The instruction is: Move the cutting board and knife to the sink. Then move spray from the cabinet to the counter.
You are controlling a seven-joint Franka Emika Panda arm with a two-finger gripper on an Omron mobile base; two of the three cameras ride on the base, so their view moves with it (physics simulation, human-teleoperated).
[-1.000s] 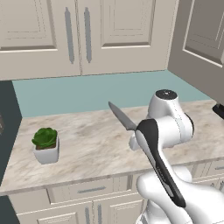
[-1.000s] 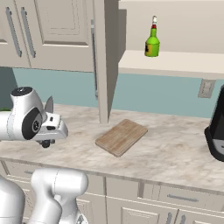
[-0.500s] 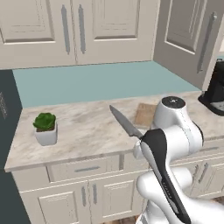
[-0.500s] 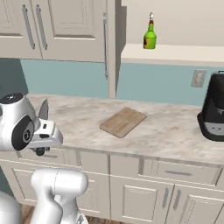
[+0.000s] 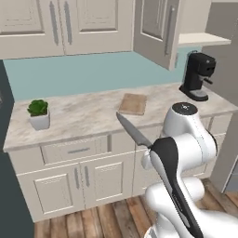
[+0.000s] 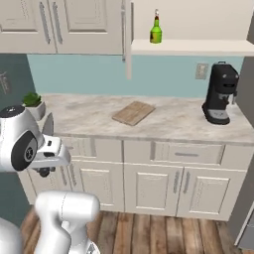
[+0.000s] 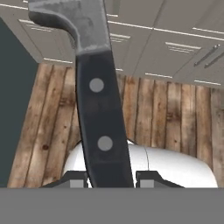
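The gripper [image 7: 111, 178] is clamped narrow on the knife [image 7: 94, 83]: in the hand view the black riveted handle rises straight up from between the two finger tips, with the heel of the blade at the top. From the left base view the silver blade sticks out up and to the left of the arm, its point hanging in the air and showing against the countertop, just below the cutting board.

Beyond the blade, the cutting board [image 5: 133, 103] lies flat on the counter, well apart from the gripper, about midway along and closer to the back wall than to the front edge. A small potted plant [image 5: 38, 113] stands near the counter's left end, and a black coffee machine [image 5: 197, 75] near its right end.

Farthest off, the spray [image 6: 156, 31] stands upright on the shelf of the open cabinet [image 6: 193, 47], near the shelf's left end.
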